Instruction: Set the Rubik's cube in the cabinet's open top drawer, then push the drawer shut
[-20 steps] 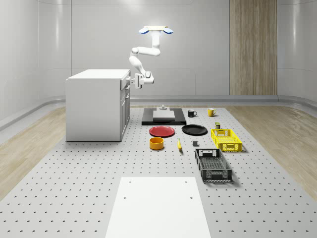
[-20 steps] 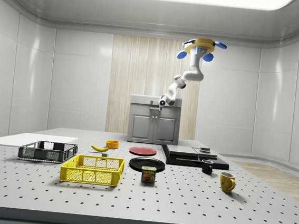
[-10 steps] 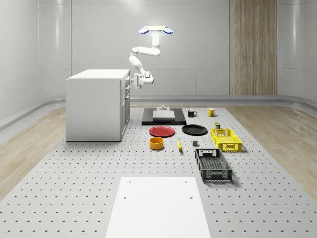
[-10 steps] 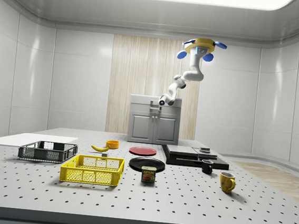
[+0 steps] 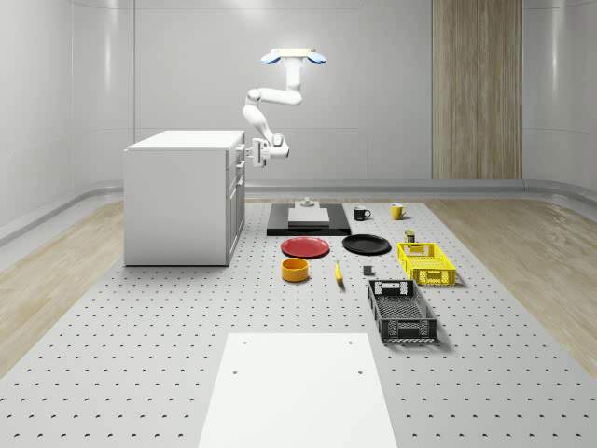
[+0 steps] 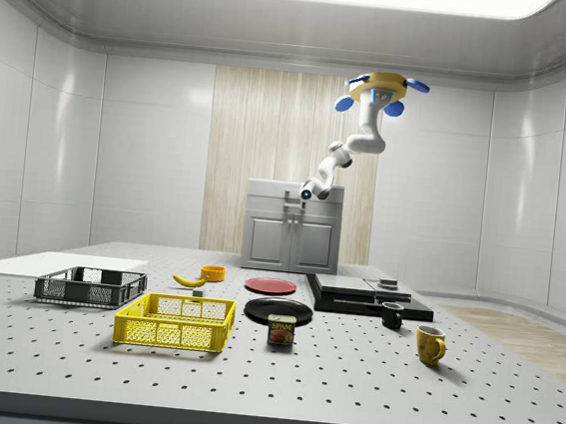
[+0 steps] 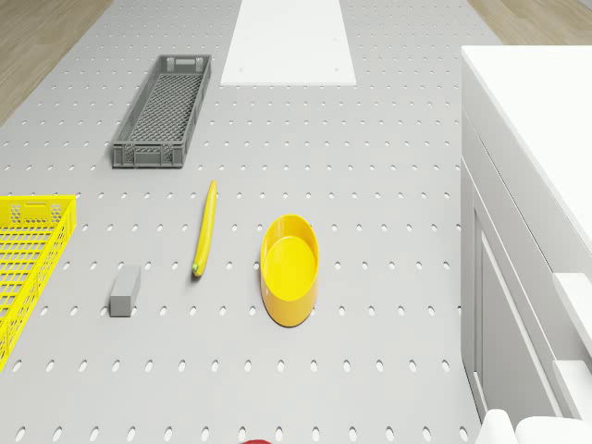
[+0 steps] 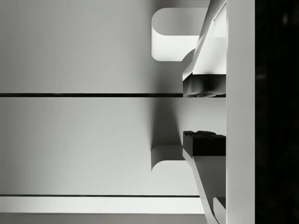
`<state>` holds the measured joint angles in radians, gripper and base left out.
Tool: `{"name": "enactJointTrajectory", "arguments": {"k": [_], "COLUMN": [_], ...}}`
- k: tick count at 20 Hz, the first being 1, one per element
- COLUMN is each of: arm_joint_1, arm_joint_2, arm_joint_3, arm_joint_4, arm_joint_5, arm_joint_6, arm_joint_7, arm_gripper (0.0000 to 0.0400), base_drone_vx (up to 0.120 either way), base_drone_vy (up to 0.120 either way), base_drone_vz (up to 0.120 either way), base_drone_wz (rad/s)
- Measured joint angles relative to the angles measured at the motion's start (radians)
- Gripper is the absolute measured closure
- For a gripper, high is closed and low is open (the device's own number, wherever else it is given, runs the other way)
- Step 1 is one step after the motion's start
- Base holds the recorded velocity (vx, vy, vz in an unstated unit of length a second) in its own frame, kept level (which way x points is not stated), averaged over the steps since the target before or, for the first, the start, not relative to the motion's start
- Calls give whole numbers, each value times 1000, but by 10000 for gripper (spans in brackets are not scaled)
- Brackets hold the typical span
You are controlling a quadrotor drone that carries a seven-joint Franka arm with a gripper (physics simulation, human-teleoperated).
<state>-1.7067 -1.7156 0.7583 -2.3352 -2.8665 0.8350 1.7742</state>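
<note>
Drone (image 5: 293, 57) hovered beside cabinet (image 5: 179, 196); arm bent down, gripper (image 8: 204, 113) at drawer front, jaws slightly parted, empty.

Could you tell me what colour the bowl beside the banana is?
The bowl is yellow, clearest in the drone view.

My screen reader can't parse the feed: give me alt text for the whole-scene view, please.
The drone hovers high beside the white cabinet, its arm bent down so the gripper meets the top drawer front. On the pegboard floor lie a red plate, black plate, yellow bowl, yellow crate and grey crate.
</note>
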Motion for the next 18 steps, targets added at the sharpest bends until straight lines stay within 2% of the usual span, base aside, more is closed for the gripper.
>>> {"name": "enactJointTrajectory", "arguments": {"k": [18], "arm_joint_1": [-12], "arm_joint_2": [-3], "arm_joint_3": [-19], "arm_joint_4": [7], "arm_joint_5": [12], "arm_joint_6": [7], "arm_joint_7": [25], "arm_gripper": [295], "base_drone_vx": [0], "base_drone_vy": [0], "base_drone_vz": [0], "base_drone_wz": [0]}}
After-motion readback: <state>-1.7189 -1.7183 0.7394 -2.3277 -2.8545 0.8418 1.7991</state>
